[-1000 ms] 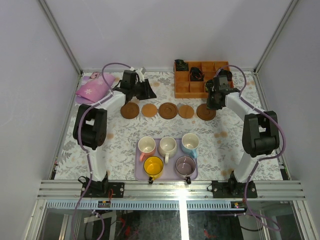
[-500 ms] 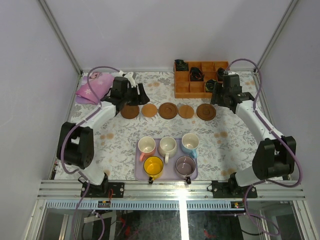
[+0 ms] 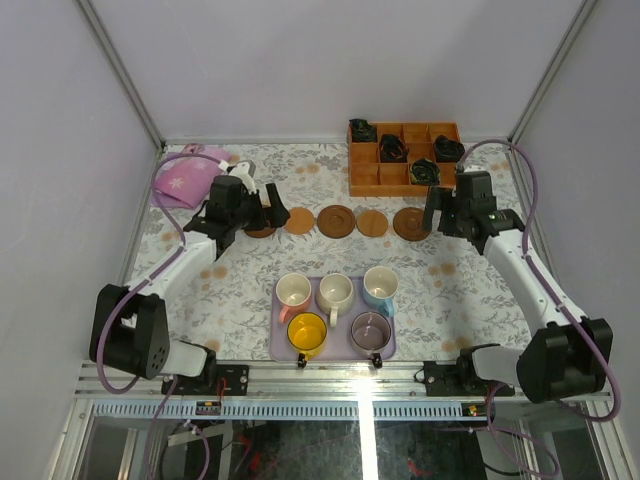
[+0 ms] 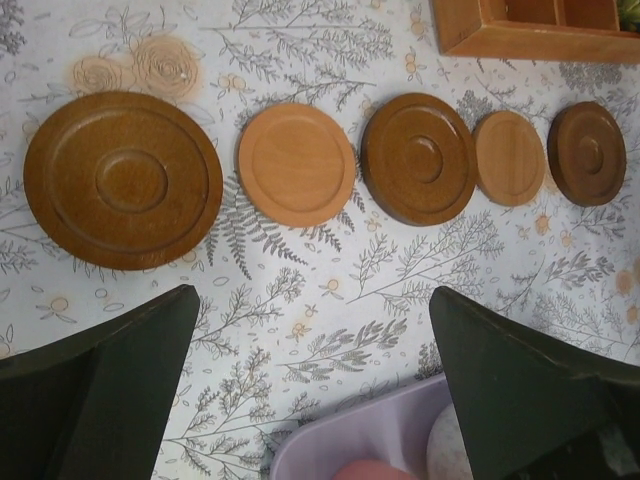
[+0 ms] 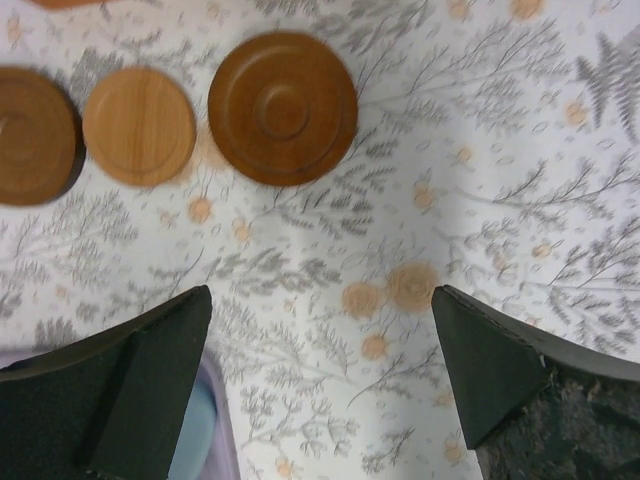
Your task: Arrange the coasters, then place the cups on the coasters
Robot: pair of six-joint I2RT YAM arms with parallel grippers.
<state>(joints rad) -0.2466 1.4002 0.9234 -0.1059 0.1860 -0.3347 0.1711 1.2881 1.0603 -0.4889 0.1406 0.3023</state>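
Five coasters [image 3: 336,221] lay in one row across the far half of the table [image 3: 240,290], dark and tan alternating, each just beside the next but apart. The row ran in front of the orange box [image 3: 365,186]. The left gripper [image 4: 312,298] hovered at the left end of the row, jaws spread wide with nothing between them. Its wrist view took in all five discs. The right gripper [image 5: 320,292] hung near the right-end coaster [image 5: 282,108], equally wide and empty. All five cups [image 3: 335,292] stood on the lavender tray [image 3: 278,348] at the near edge, three behind and two in front, handles mostly toward the arm bases. None was on a coaster. Judgement: the arranging looked complete and the cup stage had not yet begun. The next move called for one arm to travel to the tray, come down over a single cup and close on its rim or handle. The cups stood close together, so the fingers would need to slip in without nudging a neighbour. The blue cup [image 3: 380,285] looked the easiest reach for the right arm.
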